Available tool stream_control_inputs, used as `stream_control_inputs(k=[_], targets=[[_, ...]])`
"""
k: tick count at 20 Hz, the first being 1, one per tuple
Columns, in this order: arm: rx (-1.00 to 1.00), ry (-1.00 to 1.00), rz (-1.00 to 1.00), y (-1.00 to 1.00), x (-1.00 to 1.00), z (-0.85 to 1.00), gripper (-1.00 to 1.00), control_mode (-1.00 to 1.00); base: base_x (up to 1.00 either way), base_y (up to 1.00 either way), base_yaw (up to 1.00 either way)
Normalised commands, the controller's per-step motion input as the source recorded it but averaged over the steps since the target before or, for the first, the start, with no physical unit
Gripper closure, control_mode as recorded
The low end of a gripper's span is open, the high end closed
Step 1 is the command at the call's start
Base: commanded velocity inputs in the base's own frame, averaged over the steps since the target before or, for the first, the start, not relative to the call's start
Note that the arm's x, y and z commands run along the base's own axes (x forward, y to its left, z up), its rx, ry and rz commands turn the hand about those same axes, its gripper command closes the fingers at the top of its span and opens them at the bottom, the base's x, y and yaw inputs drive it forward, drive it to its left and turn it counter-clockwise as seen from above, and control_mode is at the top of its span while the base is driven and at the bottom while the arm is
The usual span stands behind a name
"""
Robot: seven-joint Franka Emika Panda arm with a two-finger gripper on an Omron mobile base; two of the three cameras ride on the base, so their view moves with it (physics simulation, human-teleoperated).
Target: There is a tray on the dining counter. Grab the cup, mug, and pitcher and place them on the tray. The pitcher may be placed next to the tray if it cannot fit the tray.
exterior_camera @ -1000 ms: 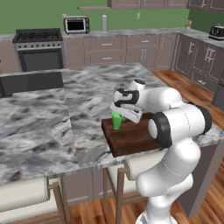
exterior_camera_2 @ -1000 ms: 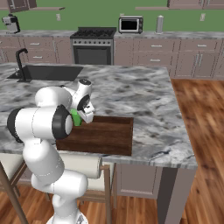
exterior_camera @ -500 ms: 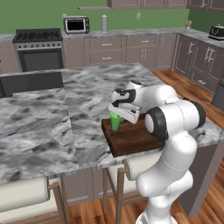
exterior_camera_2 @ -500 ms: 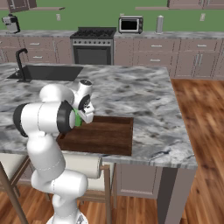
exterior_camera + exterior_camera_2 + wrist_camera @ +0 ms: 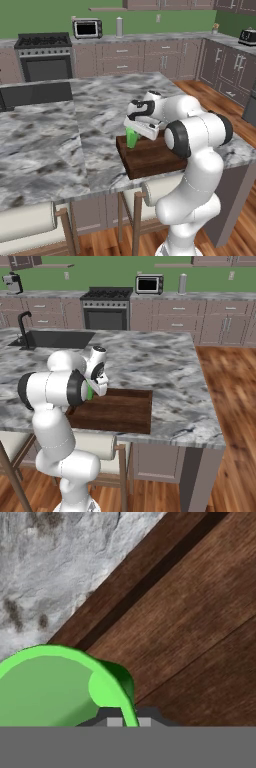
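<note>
Cup: the green cup (image 5: 131,138) is held tilted at the left end of the tray, just inside its rim, near the edge that meets the marble; in the right base view a sliver of it (image 5: 90,391) shows beside the robot's forearm, and the hand view looks down into its open mouth (image 5: 50,687).
Cup contents: the inside looks plain green; no liquid can be made out.
Tray: the dark brown wooden tray (image 5: 155,157) lies on the front part of the counter, close to its near edge (image 5: 125,411); the cup is the one vessel seen on it, and bare planks (image 5: 200,627) run beside the cup.
Gripper: the gripper (image 5: 134,129) is right at the cup's rim, its jaws drawn narrow and pinching the cup's wall.
Dining counter: the grey-and-white marble counter (image 5: 50,145) spreads out around the tray on its left and far sides.
</note>
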Motion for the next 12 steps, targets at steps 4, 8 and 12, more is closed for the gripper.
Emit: stream_control_inputs(k=[4,8,12], targets=[[0.0,0.0,0.0,0.0,0.0,0.0,1.0,-1.0,0.0,0.0,0.0],[0.0,0.0,0.0,0.0,0.0,0.0,1.0,-1.0,0.0,0.0,0.0],[0.0,0.0,0.0,0.0,0.0,0.0,-1.0,-1.0,0.0,0.0,0.0]])
